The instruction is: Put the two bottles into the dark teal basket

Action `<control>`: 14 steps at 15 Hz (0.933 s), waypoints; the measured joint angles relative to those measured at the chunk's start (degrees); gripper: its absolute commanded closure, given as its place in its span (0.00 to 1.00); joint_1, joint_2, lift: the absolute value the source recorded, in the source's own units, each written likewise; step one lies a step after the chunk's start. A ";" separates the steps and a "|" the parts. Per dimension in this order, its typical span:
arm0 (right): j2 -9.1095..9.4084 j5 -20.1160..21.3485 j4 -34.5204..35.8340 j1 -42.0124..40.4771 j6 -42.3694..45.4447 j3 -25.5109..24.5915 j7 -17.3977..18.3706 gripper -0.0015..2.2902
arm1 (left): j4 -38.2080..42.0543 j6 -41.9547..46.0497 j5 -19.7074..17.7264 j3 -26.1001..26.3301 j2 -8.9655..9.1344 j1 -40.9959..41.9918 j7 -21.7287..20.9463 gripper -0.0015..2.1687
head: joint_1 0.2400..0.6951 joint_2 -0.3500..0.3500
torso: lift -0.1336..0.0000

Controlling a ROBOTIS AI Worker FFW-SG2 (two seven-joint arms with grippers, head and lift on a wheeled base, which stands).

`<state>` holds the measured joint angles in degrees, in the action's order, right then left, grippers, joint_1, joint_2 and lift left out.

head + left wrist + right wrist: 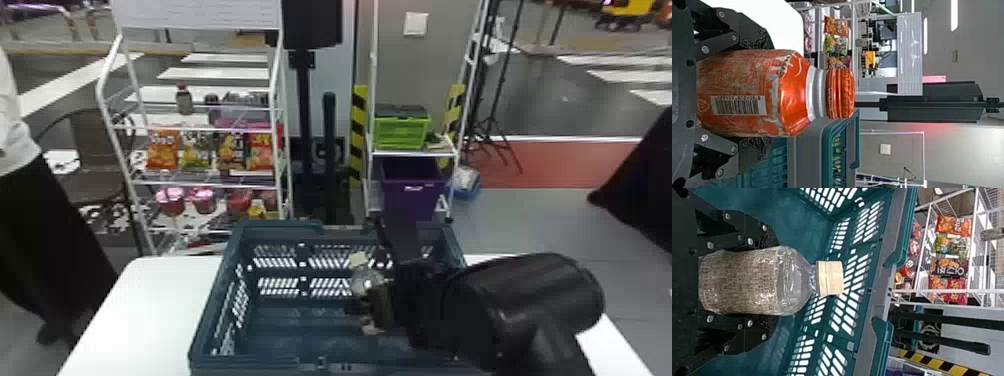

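Note:
My right gripper (372, 310) is inside the dark teal basket (207, 310), toward its right side, holding a clear bottle (367, 281) with a pale cap. In the right wrist view, the right gripper (772, 282) has its fingers on both sides of that bottle (738, 282), which has a patterned label; the slotted basket wall (848, 305) stands behind it. The left wrist view has the left gripper (764, 94) closed around an orange bottle (793, 94) with an orange cap. Part of the teal basket (828, 145) lies beyond and to one side of that bottle.
The basket rests on a white table (150, 300). Behind it stand a white rack (200, 182) with snack bags and cups, a black post, and another rack holding a green crate (402, 132) and a purple bin (412, 195). A person stands at the left edge.

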<state>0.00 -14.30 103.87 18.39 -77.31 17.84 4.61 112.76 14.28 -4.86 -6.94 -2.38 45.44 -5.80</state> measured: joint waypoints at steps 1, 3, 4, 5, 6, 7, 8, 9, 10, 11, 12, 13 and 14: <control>0.00 -0.42 -0.19 0.11 -0.25 -0.03 0.67 0.52 | 0.00 0.00 0.01 0.00 0.00 0.00 0.00 0.99 | 0.57 0.50 | 1.00; 0.00 -1.86 -0.27 0.17 -0.55 -0.11 1.88 0.01 | -0.09 0.05 -0.08 -0.06 0.00 0.00 0.00 0.99 | 0.57 0.50 | 1.00; 0.00 -2.26 -0.21 0.14 -1.06 -0.15 2.58 0.00 | -0.17 0.09 -0.12 -0.08 0.00 0.00 0.00 0.99 | 0.57 0.50 | 1.00; 0.00 -2.55 0.01 0.02 -2.00 -0.17 2.99 0.00 | -0.29 0.13 -0.13 -0.09 -0.01 0.00 0.00 0.99 | 0.57 0.50 | 1.00; 0.00 -2.67 0.25 -0.16 -2.57 -0.20 3.06 0.00 | -0.38 0.16 -0.14 -0.09 -0.04 0.00 0.00 0.99 | 0.57 0.50 | 1.00; 0.00 -2.77 0.56 -0.43 -2.87 -0.27 3.05 0.00 | -0.43 0.17 -0.15 -0.09 -0.07 0.01 0.00 0.99 | 0.57 0.50 | 1.00; 0.00 -2.88 1.12 -0.75 -2.95 -0.37 3.00 0.00 | -0.44 0.18 -0.19 -0.09 -0.08 0.05 0.00 0.99 | 0.57 0.50 | 1.00; 0.00 -3.13 2.16 -1.17 -2.91 -0.44 2.95 0.00 | -0.44 0.26 -0.22 -0.09 -0.08 0.11 -0.01 0.99 | 0.57 0.50 | 1.00; 0.00 -3.33 3.62 -1.72 -2.56 -0.46 2.89 0.00 | -0.42 0.31 -0.23 -0.09 -0.08 0.16 -0.02 0.99 | 0.57 0.50 | 1.00; 0.00 -3.40 5.95 -2.63 -1.87 -0.48 2.86 0.00 | -0.32 0.38 -0.23 -0.09 -0.09 0.22 -0.02 0.99 | 0.57 0.50 | 1.00; -0.10 -3.21 8.90 -4.07 -0.47 -0.51 2.77 0.00 | -0.20 0.46 -0.23 -0.09 -0.08 0.25 -0.01 0.99 | 0.57 0.50 | 1.00; -0.62 -2.71 11.81 -5.86 1.55 -0.53 2.59 0.00 | -0.08 0.49 -0.21 -0.09 -0.05 0.29 0.00 0.99 | 0.57 0.50 | 1.00; -1.86 -2.01 15.61 -8.56 4.26 -0.57 2.42 0.00 | 0.07 0.51 -0.17 -0.09 -0.02 0.32 0.00 0.99 | 0.57 0.50 | 1.00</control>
<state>-1.86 -16.31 119.48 9.83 -73.05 17.27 7.03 112.84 14.79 -5.04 -7.03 -2.39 45.76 -5.80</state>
